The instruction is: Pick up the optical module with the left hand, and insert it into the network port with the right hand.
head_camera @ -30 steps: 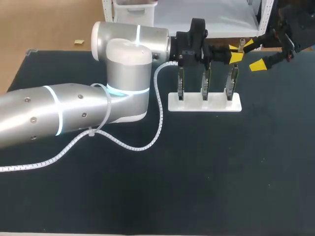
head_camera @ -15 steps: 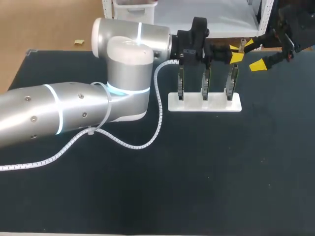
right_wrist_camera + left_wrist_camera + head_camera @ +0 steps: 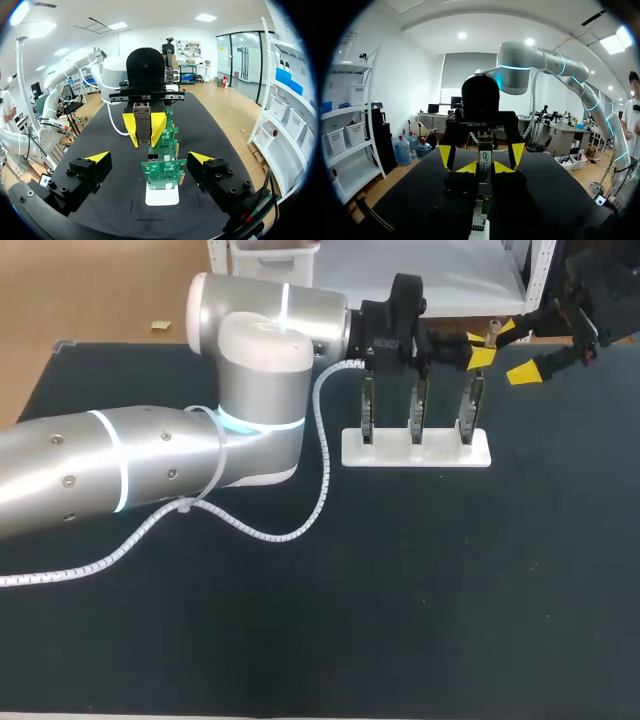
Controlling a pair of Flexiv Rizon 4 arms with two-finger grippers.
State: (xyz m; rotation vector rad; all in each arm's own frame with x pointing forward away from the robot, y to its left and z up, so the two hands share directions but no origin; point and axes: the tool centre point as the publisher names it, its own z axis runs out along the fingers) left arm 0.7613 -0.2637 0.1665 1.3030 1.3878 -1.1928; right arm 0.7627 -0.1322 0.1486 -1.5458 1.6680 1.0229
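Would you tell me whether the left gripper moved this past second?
No. Against the white stand, the left gripper stayed where it was.

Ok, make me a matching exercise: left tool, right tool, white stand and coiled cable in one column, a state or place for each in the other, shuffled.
1. left tool
2. right tool
3. white stand
4. coiled cable

A. open, holding nothing
B. on the black table, carrying three upright boards
C. hanging off the left arm, above the table
D. shut on the module

Pairs: 1-D, 2-A, 3-B, 4-C
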